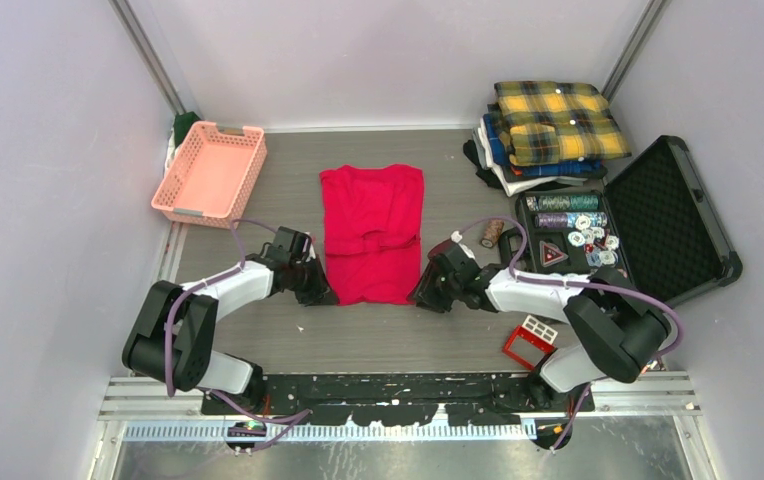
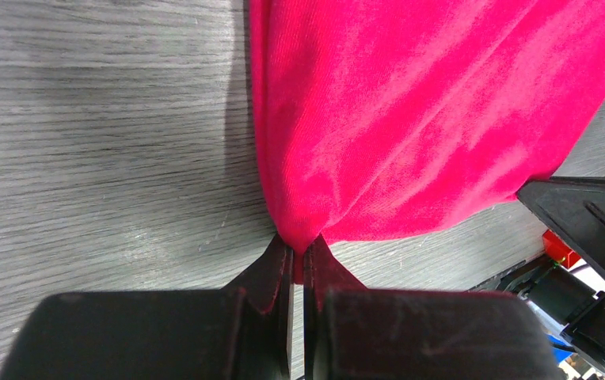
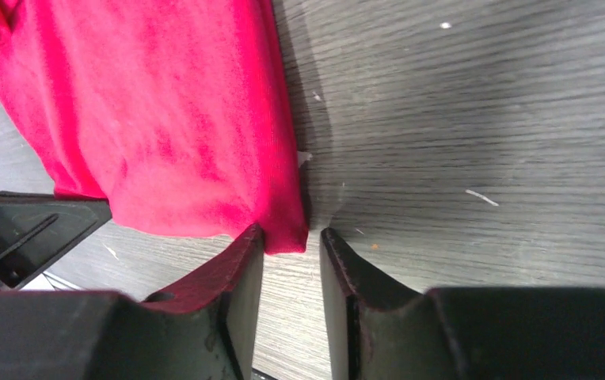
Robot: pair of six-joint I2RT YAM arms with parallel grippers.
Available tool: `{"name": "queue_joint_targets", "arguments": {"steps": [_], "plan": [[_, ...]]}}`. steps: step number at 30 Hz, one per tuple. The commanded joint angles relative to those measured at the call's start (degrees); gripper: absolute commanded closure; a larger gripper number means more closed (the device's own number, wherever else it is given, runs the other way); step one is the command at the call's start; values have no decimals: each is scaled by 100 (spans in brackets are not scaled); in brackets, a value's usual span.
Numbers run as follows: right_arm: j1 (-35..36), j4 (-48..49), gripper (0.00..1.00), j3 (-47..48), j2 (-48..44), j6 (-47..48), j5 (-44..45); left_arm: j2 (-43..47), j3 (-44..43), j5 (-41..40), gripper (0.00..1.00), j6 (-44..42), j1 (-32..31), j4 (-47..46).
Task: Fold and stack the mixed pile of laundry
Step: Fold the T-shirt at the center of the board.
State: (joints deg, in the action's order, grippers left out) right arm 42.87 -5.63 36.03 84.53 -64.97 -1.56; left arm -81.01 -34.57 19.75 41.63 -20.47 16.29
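Observation:
The plain red T-shirt [image 1: 371, 235] lies flat in the middle of the table, sleeves folded in. My left gripper [image 1: 320, 293] is at its near left corner and is shut on that corner [image 2: 299, 253], the red cloth [image 2: 410, 119] pinched between the tips. At the near right corner, my right gripper [image 1: 424, 293] stands open; the corner of the T-shirt [image 3: 149, 119] lies in the gap [image 3: 291, 237] by the left fingertip, not pinched. The yellow-and-black plaid shirt [image 1: 558, 122] lies folded on top of a stack at the back right.
A pink lattice basket [image 1: 208, 175] stands at the back left. Folded dark and blue garments [image 1: 503, 165] lie under the plaid shirt. An open black case [image 1: 658, 215] with poker chips sits at the right, and a small red frame [image 1: 528, 342] lies near my right arm.

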Motion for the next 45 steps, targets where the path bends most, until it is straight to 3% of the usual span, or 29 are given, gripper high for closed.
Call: {"name": "queue_joint_targets", "arguments": {"steps": [1, 10, 13, 14, 19, 24, 27, 30, 37, 45], "plan": [[59, -292, 66, -272, 253, -85, 386, -92, -63, -24, 100, -5, -1, -49], [55, 23, 79, -258, 670, -45, 448, -172, -21, -47, 100, -27, -1, -96], [60, -69, 97, -218, 661, 42, 451, -184, -28, 23, 100, -25, -2, -97], [55, -251, 99, -128, 634, 116, 486, -163, -52, 55, 100, -19, -1, -67], [63, -2063, 99, 1195, 396, 1087, 1146, 77, -673, 101, 100, -90, -1, 485], [60, -3286, 99, 2500, 17, 1609, 1631, 566, -1648, -321, 100, -193, -1, 1429], [68, -3586, 99, 2351, -44, 1523, 1501, 874, -1626, -535, 100, -233, 0, 1837], [159, -3569, 99, 1842, -117, 1292, 1232, 1061, -1103, -237, 100, -115, -1, 1809], [1052, -4141, 99, 1550, -419, 819, 1202, 2130, 252, 190, 100, 278, -18, 1913], [1477, -4665, 99, 1828, -537, 542, 1447, 2851, 255, 260, 100, 431, -98, 2496]]}}
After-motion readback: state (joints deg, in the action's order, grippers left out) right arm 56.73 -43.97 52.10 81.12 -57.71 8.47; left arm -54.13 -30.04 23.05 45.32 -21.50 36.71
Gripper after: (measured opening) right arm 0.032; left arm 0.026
